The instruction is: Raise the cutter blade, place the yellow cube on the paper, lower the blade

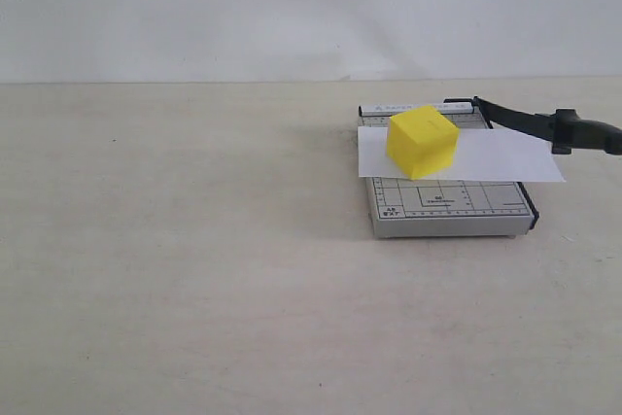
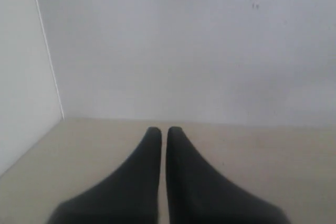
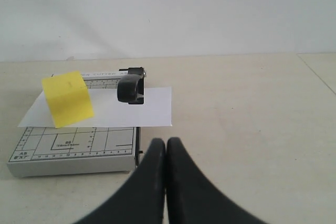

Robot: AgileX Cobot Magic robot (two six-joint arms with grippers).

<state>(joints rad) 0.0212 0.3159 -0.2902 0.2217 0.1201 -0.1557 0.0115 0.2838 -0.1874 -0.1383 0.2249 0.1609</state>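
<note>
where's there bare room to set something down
The table left of the trimmer is bare, as is the strip in front of it. Crowded: the trimmer, under the paper and yellow cube, with the raised blade jutting right.

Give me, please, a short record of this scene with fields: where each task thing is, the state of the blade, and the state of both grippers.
trimmer base: grey, gridded, on the table
paper: white sheet lying across the base, overhanging its right edge
yellow cube: resting on the paper, toward its left end
cutter blade: raised, handle out past the right of the base
left gripper: shut, empty, facing a wall
right gripper: shut, empty, apart from the base
step not yet done: lowering the blade
</note>
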